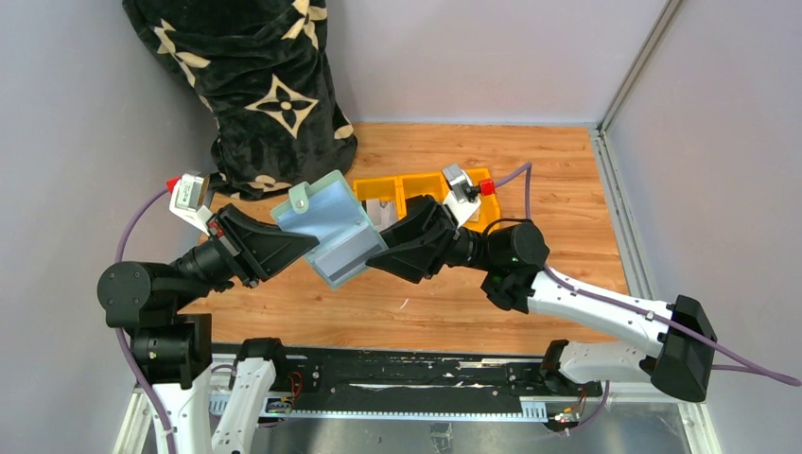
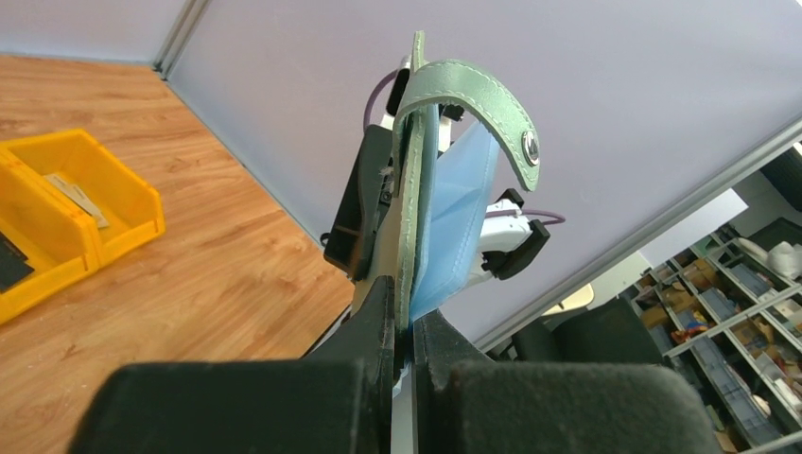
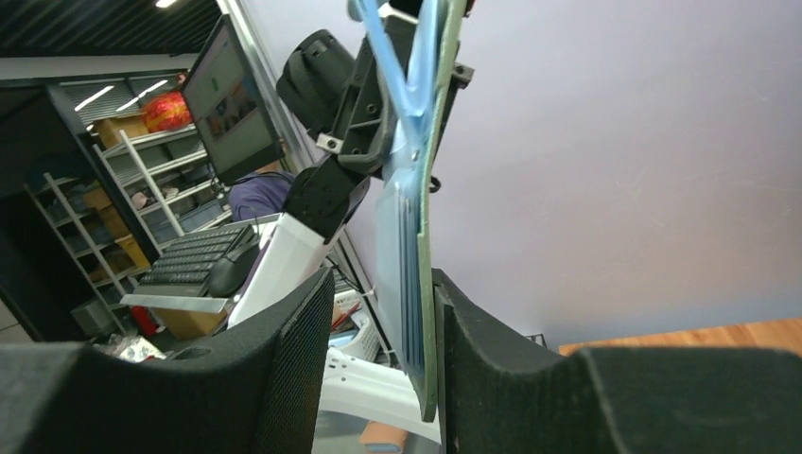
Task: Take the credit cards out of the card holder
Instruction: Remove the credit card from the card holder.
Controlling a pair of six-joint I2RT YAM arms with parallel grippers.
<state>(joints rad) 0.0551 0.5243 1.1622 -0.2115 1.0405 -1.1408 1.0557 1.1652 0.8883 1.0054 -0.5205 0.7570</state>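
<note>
- A black cloth (image 1: 255,85) with pale flower marks stands heaped at 11 o'clock on the tabletop (image 1: 567,189).
- The left gripper (image 2: 405,326) comes in from 9 o'clock. Its jaws are clamped tight on the green cover edge of the card holder (image 1: 331,232).
- The card holder hangs above the middle of the tabletop, folded open, with its clear bluish sleeves facing up in the top view. Its snap tab (image 2: 492,104) curls free at the holder's 11 o'clock corner. Whether credit cards sit in the sleeves cannot be told.
- The right gripper (image 3: 385,284) reaches in from 4 o'clock. Its jaws stand apart around the holder's far edge: one finger (image 3: 473,359) lies against the green cover, and the other has a gap to the sleeves.
- A yellow tray (image 1: 421,184) rests on the tabletop at the holder's 2 o'clock; a pale card (image 2: 80,194) lies in one compartment.
</note>
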